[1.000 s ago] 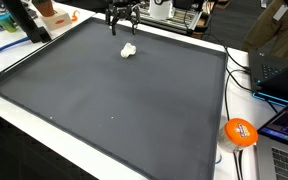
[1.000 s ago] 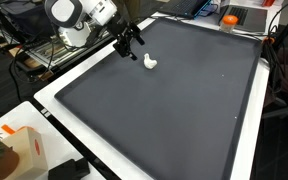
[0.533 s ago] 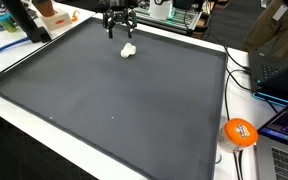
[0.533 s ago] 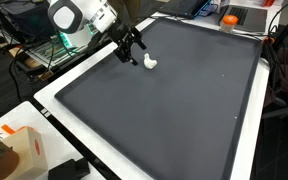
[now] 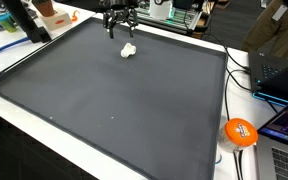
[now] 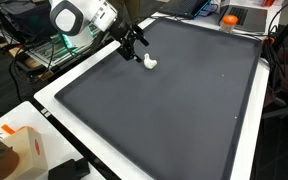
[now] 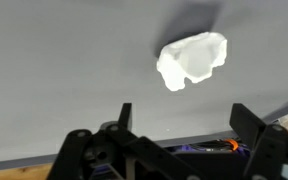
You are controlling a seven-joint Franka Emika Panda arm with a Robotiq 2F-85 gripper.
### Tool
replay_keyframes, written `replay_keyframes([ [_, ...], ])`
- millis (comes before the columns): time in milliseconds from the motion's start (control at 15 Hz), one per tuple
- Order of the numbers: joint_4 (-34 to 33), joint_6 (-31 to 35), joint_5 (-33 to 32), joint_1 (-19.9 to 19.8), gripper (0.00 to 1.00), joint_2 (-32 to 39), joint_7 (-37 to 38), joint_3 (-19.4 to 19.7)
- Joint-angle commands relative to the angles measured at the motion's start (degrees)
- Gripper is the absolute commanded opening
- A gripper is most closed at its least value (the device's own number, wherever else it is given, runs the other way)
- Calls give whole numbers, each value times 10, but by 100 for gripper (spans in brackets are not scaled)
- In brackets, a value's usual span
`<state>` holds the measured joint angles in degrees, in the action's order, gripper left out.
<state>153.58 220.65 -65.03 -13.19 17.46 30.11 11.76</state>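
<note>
A small white crumpled lump (image 5: 129,50) lies on the dark grey mat (image 5: 114,90) near its far edge; it also shows in the other exterior view (image 6: 149,64) and in the wrist view (image 7: 192,59). My gripper (image 5: 120,25) hangs above the mat just beside the lump, also seen in an exterior view (image 6: 135,41). Its jaws stand wide apart and hold nothing. In the wrist view the gripper (image 7: 184,115) is apart from the lump, with both fingers (image 7: 123,116) clear of it.
A jar with an orange lid (image 5: 240,132) lies off the mat near laptops and cables. A cardboard box (image 6: 19,152) stands by the mat's corner. Boxes and blue items (image 5: 4,40) lie beyond the white table border (image 6: 49,95).
My gripper has shifted a little towards the white lump. The lump has not moved.
</note>
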Motion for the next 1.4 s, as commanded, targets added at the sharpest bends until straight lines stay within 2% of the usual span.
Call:
replay_keyframes([
  [0,-15,57,-12,-8,100,27,-18,-2],
  [267,-24,90,-14,-7,100,44,-25,-2],
  [333,-24,89,-10,-31,100,46,-35,-27],
  [533,-29,87,-14,-41,100,52,-36,-41],
  [600,-34,88,-29,-28,100,55,-14,-28],
  [800,-9,54,-66,-23,100,1,58,-31],
  [867,-1,38,-72,-19,100,-24,80,-28],
  [1067,-3,-37,-143,-10,100,-90,210,-37],
  [1333,-21,-222,-208,28,100,-157,379,-74],
])
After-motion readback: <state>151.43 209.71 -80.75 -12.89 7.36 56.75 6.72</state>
